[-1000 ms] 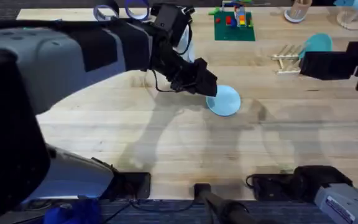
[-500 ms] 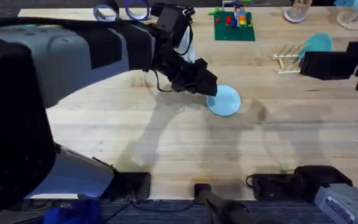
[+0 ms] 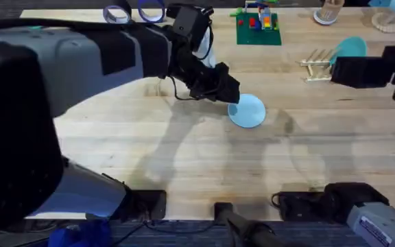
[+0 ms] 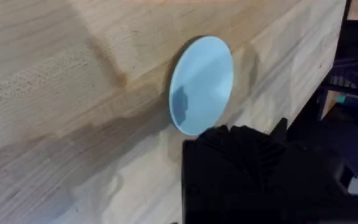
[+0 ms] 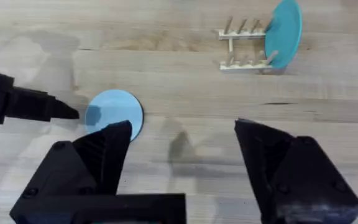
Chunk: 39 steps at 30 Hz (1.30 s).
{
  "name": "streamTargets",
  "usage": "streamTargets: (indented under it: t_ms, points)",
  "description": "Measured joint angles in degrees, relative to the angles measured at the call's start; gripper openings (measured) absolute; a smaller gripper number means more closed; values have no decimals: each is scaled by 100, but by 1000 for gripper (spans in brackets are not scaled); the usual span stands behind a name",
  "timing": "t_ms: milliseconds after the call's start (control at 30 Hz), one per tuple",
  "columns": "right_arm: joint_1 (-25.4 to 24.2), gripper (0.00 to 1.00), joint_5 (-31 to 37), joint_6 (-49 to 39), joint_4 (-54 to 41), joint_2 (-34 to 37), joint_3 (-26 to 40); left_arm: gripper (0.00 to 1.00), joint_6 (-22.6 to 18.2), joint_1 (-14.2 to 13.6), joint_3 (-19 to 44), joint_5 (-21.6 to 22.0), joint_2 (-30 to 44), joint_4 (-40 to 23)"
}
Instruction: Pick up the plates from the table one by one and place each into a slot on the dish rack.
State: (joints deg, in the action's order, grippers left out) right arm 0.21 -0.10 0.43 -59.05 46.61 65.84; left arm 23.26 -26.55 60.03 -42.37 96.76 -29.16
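Butcher-block wooden table (image 3: 184,151) carries everything. The left gripper (image 3: 230,95) reaches across its middle to the left edge of the flat round light blue plastic plate (image 3: 247,110), low enough to catch the rim; its fingers are closed. The right gripper (image 5: 182,146) hangs to the right with fingers spread, grasping nothing. At the far right, the small natural-wood dowel dish rack (image 5: 246,45) already holds a teal round plate (image 5: 284,30) upright in its right-end slot, leaving the others free.

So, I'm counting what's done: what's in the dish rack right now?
One teal plate stands on edge at one end of the dish rack; the other dowel slots look empty. Its lower edge is hidden from overhead by the right gripper. A light blue plate lies on the table.
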Motion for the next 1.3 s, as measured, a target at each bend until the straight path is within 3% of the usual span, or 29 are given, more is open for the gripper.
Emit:
streamTargets:
  t_ms: [1300]
  points:
    - [0,995,2,0,0,0,0,41,82,0,-2,15,749,232]
